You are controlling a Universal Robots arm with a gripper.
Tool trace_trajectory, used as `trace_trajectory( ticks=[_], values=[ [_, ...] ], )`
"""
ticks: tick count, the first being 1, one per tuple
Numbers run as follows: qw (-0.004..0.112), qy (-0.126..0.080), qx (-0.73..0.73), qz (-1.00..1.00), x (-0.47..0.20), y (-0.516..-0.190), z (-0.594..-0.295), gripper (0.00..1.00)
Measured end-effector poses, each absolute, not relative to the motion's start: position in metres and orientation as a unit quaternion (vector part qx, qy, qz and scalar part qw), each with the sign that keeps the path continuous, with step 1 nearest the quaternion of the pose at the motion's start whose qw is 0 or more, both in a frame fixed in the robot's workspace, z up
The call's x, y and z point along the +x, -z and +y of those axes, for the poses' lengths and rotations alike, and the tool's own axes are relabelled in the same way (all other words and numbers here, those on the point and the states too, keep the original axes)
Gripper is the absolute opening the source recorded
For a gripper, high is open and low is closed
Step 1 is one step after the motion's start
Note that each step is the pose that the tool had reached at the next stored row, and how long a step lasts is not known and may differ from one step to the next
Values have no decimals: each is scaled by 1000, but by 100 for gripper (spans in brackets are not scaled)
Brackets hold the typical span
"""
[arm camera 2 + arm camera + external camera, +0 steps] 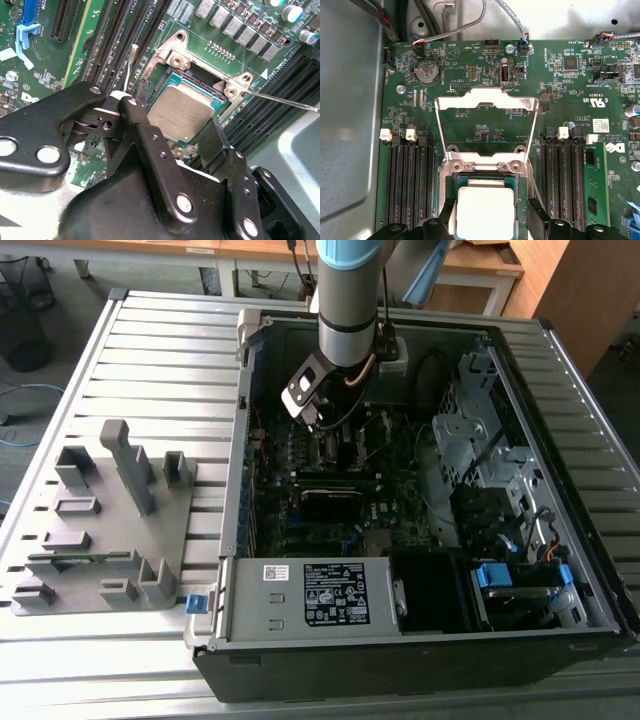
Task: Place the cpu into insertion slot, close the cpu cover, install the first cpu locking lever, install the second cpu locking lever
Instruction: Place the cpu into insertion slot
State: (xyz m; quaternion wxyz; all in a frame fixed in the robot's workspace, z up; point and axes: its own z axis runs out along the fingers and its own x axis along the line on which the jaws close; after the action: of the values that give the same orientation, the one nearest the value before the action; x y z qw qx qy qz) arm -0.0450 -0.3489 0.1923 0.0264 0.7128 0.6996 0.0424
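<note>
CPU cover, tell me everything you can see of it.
The cpu cover is a thin, silvery metal frame with a large square cut-out; the green motherboard shows through it in the first wrist view. Its far bar has a shallow notch in the middle. It is swung open, clear of the insertion slot, joined only at the slot's rim along its hinge edge. The cpu lies uncovered in the slot, and nothing rests on the cover.
</note>
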Motion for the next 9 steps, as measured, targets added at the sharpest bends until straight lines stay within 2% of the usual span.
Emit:
trace_trajectory(
  ticks=[9],
  values=[
    [25, -44, 713, 699, -45, -192, -348, 67]
  ],
)
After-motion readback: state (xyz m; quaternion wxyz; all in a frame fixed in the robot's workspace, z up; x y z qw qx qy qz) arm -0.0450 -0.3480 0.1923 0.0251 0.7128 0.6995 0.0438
